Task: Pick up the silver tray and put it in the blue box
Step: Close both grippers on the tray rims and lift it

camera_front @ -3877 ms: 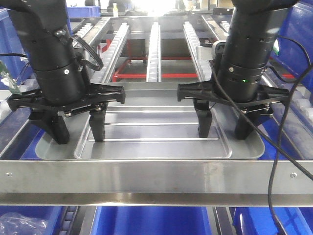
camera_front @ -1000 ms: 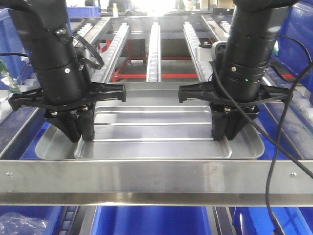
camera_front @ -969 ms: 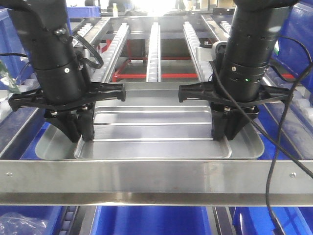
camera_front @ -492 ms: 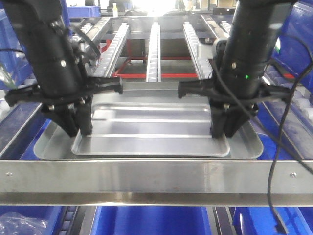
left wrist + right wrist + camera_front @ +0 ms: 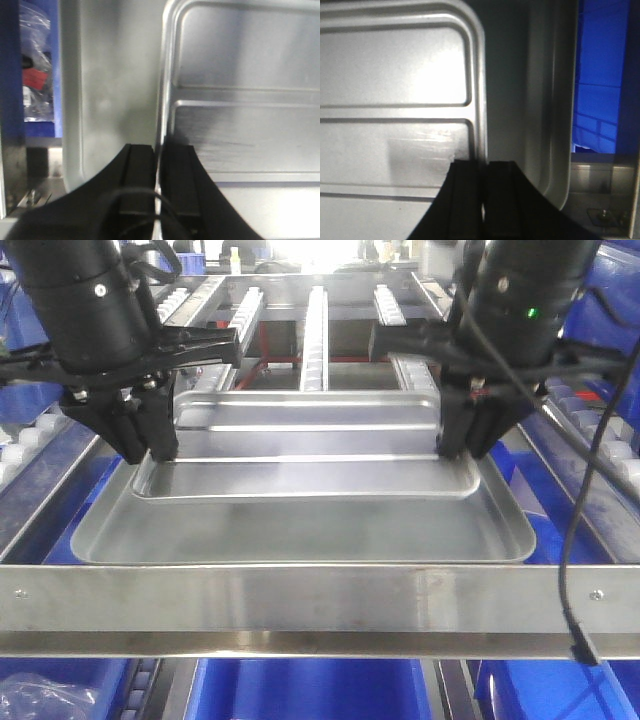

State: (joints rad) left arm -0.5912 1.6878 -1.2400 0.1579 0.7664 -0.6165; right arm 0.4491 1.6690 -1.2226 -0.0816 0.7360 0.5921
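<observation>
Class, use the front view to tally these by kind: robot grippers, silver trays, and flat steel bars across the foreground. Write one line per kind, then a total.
Grippers: 2, the left gripper and the right gripper
Trays: 2, the silver tray clamped by both, and a second tray beneath it
Bars: 1, the flat steel bar
Total: 5

Probably a factory: roller-conveyor racks (image 5: 314, 340)
</observation>
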